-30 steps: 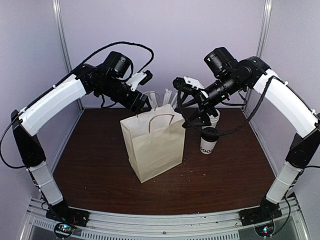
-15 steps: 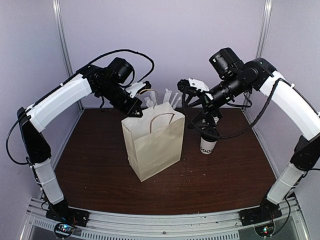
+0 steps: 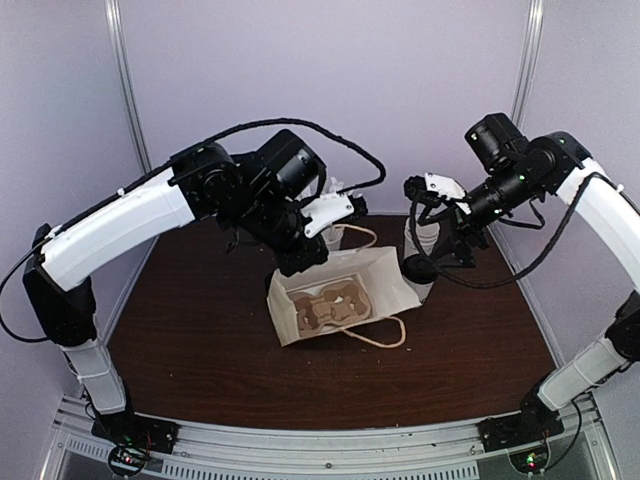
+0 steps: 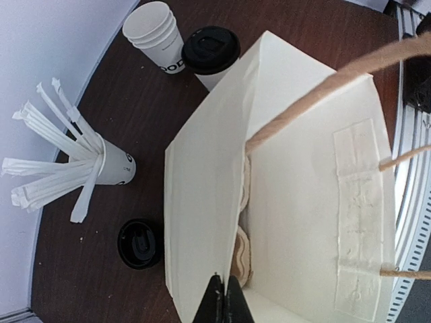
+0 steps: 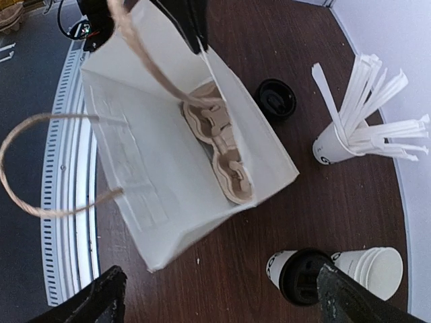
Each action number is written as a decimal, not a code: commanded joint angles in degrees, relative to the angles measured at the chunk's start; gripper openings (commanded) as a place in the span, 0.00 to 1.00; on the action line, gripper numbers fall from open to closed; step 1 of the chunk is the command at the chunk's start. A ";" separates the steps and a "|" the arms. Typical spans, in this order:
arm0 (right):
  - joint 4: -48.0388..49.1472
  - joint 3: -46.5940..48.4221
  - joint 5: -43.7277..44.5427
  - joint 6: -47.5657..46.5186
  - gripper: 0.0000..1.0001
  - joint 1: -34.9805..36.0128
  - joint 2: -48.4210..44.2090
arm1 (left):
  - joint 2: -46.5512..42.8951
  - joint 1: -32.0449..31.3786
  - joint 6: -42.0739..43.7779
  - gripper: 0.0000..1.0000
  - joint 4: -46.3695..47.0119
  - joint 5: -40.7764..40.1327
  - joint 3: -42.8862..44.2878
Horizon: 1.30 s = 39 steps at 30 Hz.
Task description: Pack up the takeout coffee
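Note:
The takeout coffee [image 3: 420, 271], a white cup with a black lid, stands on the table just right of the white paper bag [image 3: 392, 288]. My left gripper [image 3: 300, 260] is shut on the bag's far rim, pinching the paper at its fingertips [image 4: 224, 296]. The bag's mouth gapes and a brown cardboard cup carrier [image 3: 325, 305] lies inside. My right gripper [image 3: 443, 238] hangs open above the coffee [image 5: 303, 276], nothing between its fingers [image 5: 221, 282]. The coffee [image 4: 211, 50] also shows in the left wrist view, beyond the bag.
A stack of lidless white cups [image 4: 156, 30] stands right next to the coffee. Behind the bag is a cup full of white straws [image 4: 111, 165], with a loose black lid [image 4: 139, 243] lying near it. Twine handles [image 5: 40, 168] stick out from the bag's mouth.
My left gripper shut on the bag's rim and pulled it, so the bag now tilts with its mouth wide. The right arm swung right and opened fully above the coffee.

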 commanded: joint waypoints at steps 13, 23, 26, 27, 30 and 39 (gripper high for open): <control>0.37 -20.84 0.33 -3.68 1.00 -18.20 -13.08 | -6.72 -22.96 -2.54 0.00 11.11 -23.19 -14.87; 0.83 -20.64 -1.68 -3.04 1.00 -18.68 -12.92 | -7.83 -23.82 -1.21 0.00 11.82 -26.64 -15.97; 0.23 -19.82 -3.21 -3.04 1.00 -18.62 -12.60 | -8.59 -23.10 1.65 0.00 12.41 -28.35 -15.02; 0.20 -19.42 -3.62 -2.93 1.00 -18.67 -12.45 | -9.07 -22.49 2.39 0.00 12.42 -28.28 -14.54; -0.46 -17.44 -5.23 -2.28 1.00 -18.63 -11.48 | -11.08 -17.95 3.83 0.00 12.92 -22.72 -13.34; -0.65 -13.89 -7.79 -0.55 1.00 -18.65 -9.56 | -13.40 0.34 -0.14 0.00 9.78 4.48 -6.04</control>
